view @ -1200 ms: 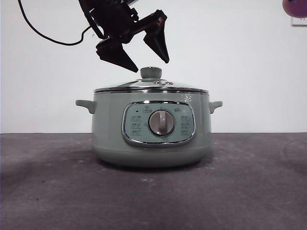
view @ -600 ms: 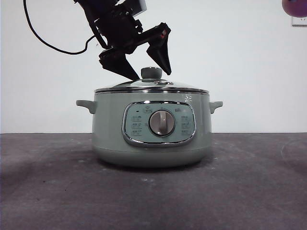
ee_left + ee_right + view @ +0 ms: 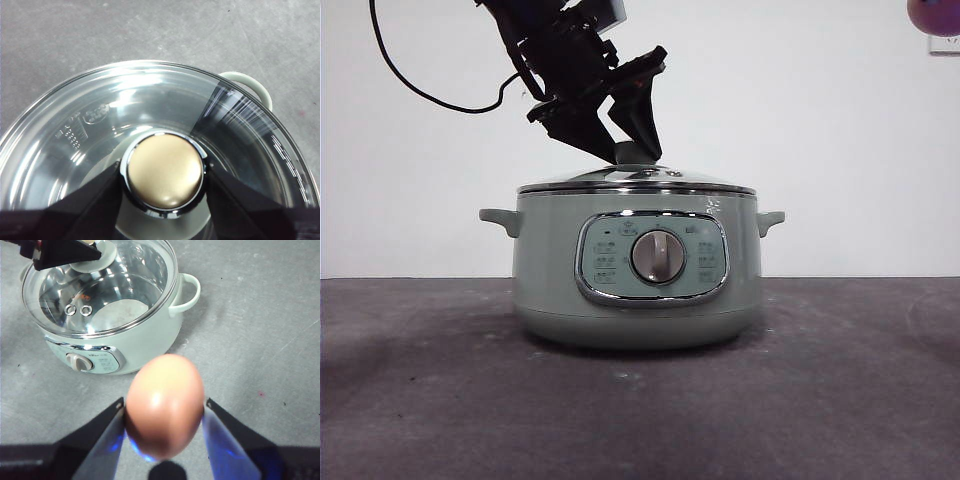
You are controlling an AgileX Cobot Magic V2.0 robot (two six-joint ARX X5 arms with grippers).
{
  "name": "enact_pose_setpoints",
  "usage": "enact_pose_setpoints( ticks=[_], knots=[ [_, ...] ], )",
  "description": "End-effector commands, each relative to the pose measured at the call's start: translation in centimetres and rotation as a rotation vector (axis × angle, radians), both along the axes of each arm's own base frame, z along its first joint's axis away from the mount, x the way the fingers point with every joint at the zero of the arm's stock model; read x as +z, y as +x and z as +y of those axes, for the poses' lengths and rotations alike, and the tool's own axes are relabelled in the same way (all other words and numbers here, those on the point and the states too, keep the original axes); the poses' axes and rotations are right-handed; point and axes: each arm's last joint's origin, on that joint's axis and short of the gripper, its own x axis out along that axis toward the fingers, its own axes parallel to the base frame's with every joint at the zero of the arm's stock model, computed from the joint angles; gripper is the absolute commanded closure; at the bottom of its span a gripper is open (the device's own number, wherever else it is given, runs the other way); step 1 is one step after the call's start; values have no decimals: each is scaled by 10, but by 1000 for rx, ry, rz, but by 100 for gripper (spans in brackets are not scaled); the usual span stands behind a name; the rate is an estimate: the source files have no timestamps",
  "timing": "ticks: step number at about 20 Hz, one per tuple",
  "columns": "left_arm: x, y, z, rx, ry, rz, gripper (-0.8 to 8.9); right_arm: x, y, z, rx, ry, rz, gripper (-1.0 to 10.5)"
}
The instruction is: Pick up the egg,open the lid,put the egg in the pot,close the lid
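Lowered since earlier, left pincer point(image 3: 162, 187) now pinches the domed glass lid's point(image 3: 635, 181) knob point(image 3: 164, 171); right pincer point(image 3: 162, 412) grips the reddish-brown oval egg point(image 3: 164, 405).

Pale sage-green round electric pot point(image 3: 638, 295) with chrome-framed panel and silver dial; clear glass lid point(image 3: 150, 115), chrome-rimmed, pale knob; smooth reddish-brown oval egg point(image 3: 165, 405); dark grey speckled table point(image 3: 840, 400)

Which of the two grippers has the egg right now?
The right gripper: the reddish-brown egg sits clamped between its jaws, held up above the table beside the pot. The left gripper instead straddles the lid at its knob.
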Motion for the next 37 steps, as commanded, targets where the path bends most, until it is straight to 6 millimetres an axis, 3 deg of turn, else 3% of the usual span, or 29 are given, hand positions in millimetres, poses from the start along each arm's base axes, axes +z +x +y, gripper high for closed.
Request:
enact_pose_setpoints(
  ticks=[1, 5, 9, 13, 17, 22, 27, 33, 37],
  knots=[
    [18, -7, 3, -1, -30, -43, 822, 1, 0, 0, 0, 1, -10, 958],
    [55, -23, 13, 3, -72, -116, 822, 1, 1, 1, 2, 3, -12, 958],
    [103, -54, 34, 9, -110, -191, 822, 6, 11, 5, 9, 30, -72, 959],
    [148, -108, 70, 57, -113, -264, 822, 8, 40, 19, 77, 75, -64, 959],
    [177, -169, 106, 96, -91, -320, 822, 8, 89, 52, 134, 56, -36, 959],
    [190, -225, 138, 112, -97, -342, 822, -5, 158, 116, 248, -14, 25, 960],
    [191, -248, 152, 117, -93, -333, 822, -47, 213, 171, 312, -68, 83, 960],
    [190, -252, 154, 116, -88, -320, 822, -114, 240, 196, 316, -206, 115, 960],
    [189, -252, 154, 116, -81, -311, 822, -136, 244, 198, 323, -252, 163, 960]
  ],
)
